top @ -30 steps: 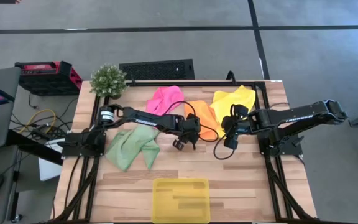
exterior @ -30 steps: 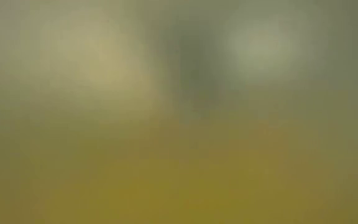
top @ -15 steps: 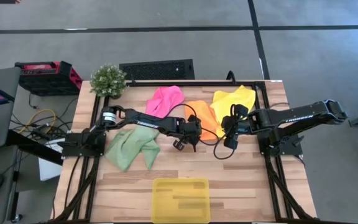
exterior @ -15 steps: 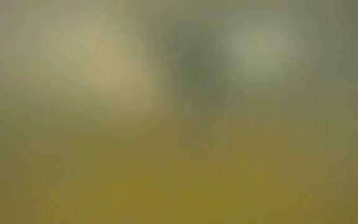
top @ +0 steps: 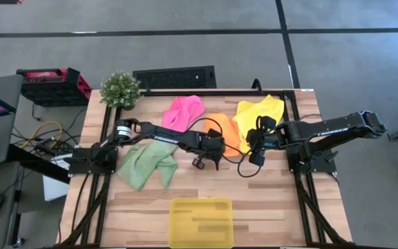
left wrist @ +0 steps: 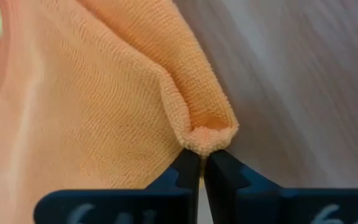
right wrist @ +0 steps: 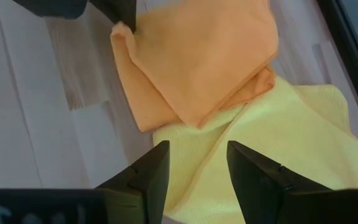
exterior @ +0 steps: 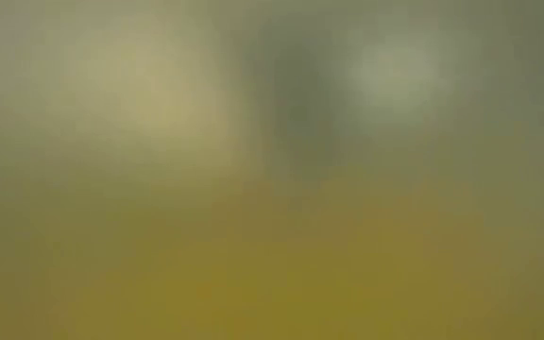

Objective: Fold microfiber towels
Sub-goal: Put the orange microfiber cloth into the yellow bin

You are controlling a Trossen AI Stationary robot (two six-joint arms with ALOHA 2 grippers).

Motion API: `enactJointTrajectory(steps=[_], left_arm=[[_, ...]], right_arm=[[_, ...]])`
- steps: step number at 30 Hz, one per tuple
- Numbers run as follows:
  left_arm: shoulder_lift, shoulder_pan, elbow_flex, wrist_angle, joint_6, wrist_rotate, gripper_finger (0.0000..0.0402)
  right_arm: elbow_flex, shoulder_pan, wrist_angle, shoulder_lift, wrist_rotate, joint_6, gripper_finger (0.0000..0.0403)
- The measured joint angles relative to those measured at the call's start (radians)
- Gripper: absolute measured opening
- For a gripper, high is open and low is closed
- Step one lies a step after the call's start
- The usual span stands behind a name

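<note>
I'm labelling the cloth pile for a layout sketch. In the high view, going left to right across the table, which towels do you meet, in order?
pale green towel → hot pink towel → orange towel → yellow towel

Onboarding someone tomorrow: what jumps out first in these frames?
Four bright towels fan across the table's far half, pink, orange towel, yellow, with green nearer the left edge. The left gripper has its jaws shut on the orange towel's corner; the right gripper hovers open over the yellow one.
</note>
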Motion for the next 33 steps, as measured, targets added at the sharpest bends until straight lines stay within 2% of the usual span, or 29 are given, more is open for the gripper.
enactJointTrajectory(steps=[6, 15, 24, 27, 33], left_arm=[[-0.028, -0.025, 0.102, -0.218, -0.11, 0.016, 0.0002], [-0.067, -0.094, 0.206, -0.47, -0.332, 0.155, 0.0], [-0.085, -0.216, 0.296, -0.598, -0.515, 0.226, 0.0], [-0.085, -0.254, 0.322, -0.597, -0.566, 0.255, 0.0], [-0.086, -0.321, 0.391, -0.623, -0.685, 0.256, 0.0]], right_arm=[[0.0, 0.0, -0.008, 0.0, 0.0, 0.0, 0.0184], [0.0, 0.0, -0.05, -0.001, 0.0, 0.0, 0.0184], [0.0, 0.0, -0.057, 0.0, 0.0, 0.0, 0.0184], [0.0, 0.0, -0.057, 0.0, 0.0, 0.007, 0.0184], [0.0, 0.0, -0.041, 0.0, 0.0, 0.007, 0.0184]])
